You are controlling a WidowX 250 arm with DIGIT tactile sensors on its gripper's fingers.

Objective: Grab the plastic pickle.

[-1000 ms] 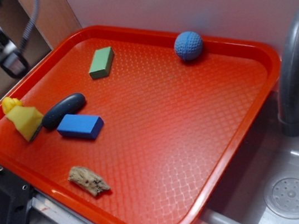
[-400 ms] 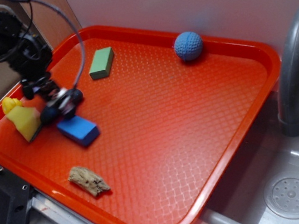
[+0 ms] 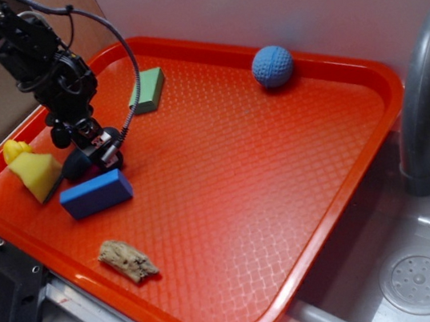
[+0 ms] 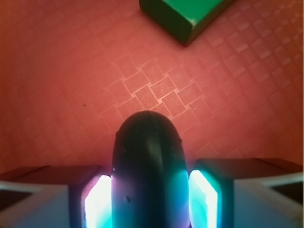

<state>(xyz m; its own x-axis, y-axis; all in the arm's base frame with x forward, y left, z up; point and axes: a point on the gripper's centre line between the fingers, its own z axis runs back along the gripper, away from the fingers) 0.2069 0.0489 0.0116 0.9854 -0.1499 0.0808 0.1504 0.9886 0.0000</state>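
A pale wall is standing behind an orange tray [image 3: 285,199] with a diamond-patterned floor, which is sitting beside a grey sink basin [image 3: 424,259] and a grey faucet [image 3: 423,89] that the right edge of the picture is cutting off. The tray is carrying seven loose things, one of each: a plastic pickle [image 3: 79,163], a blue block [image 3: 96,194], a green block [image 3: 147,89], a blue dimpled ball [image 3: 272,66] near the tray's far edge, a yellow toy [image 3: 32,168] and a yellow wedge at the left edge, and a brown rough chunk [image 3: 128,259] near the front edge. One black arm is reaching down from the upper left, and its gripper [image 3: 93,147] is sitting over the pickle near the tray's left edge, between the yellow wedge and the blue block. From the exterior view the middle of the pickle is hiding under the gripper, and both its dark ends are showing. The wrist view is showing what that one is not: the pickle's [image 4: 148,166] rounded dark end is filling the gap between the two fingers [image 4: 206,192], whose glowing pads are lying close against both its sides, though whether they are pressing on it is hard to make out. The green block [image 4: 187,14] is being cut off at the top there.
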